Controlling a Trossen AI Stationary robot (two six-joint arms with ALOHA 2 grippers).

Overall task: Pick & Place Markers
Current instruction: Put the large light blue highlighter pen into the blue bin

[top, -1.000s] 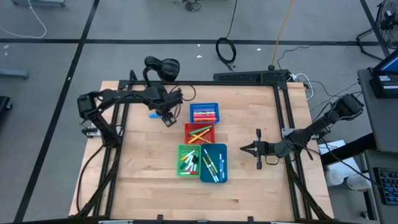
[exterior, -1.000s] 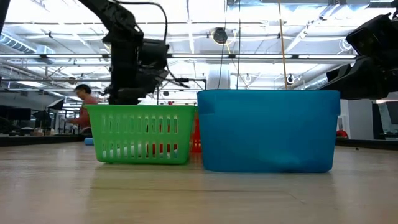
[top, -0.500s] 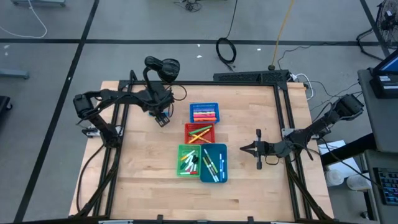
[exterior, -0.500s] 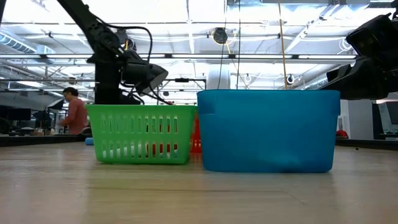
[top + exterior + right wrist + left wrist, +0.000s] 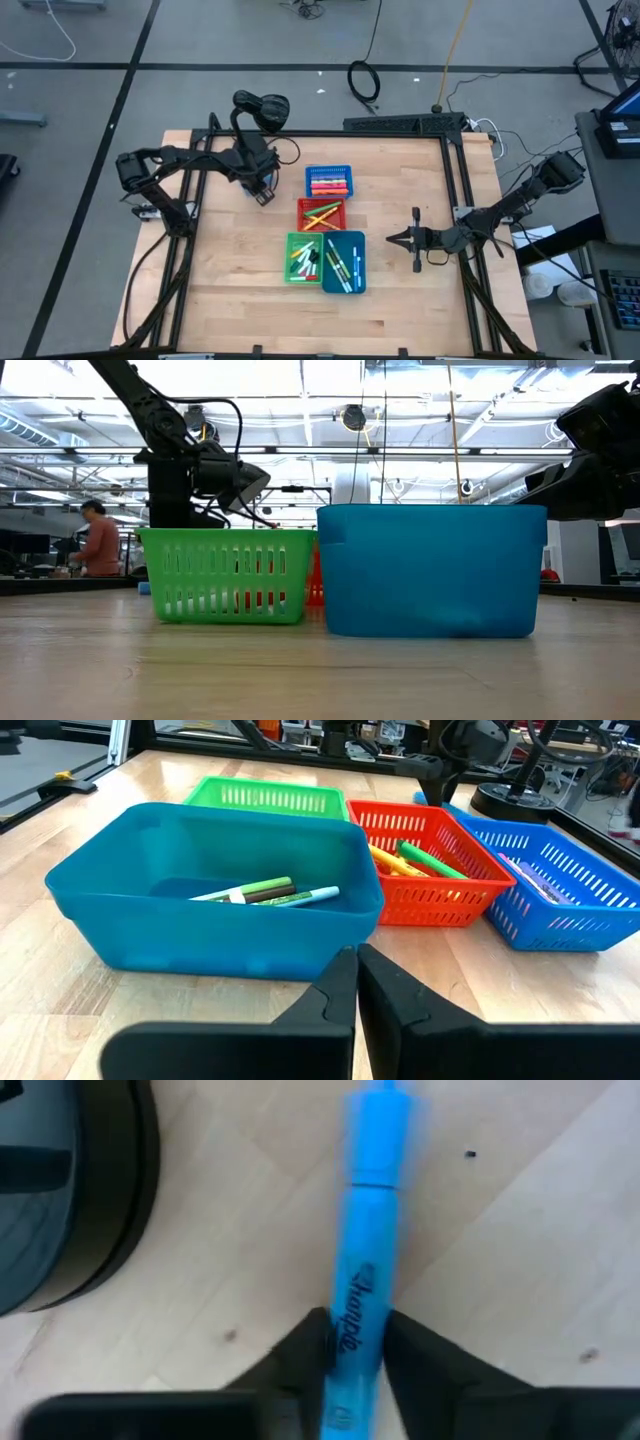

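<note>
The left gripper [image 5: 262, 188] points down at the surface from its bent, reaching arm, its fingers [image 5: 305, 1355] closed in narrowly around what lies between them. The right gripper [image 5: 398, 239] hangs still with its fingers pressed together, its arm stretched out low behind it.

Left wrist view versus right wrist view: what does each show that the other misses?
Only the left wrist view shows the blue highlighter close up, lying on the table, with the left gripper straddling it. Only the right wrist view shows the teal bin holding markers, the red bin, blue bin, green bin and the shut right gripper. Both show the wooden tabletop.
</note>
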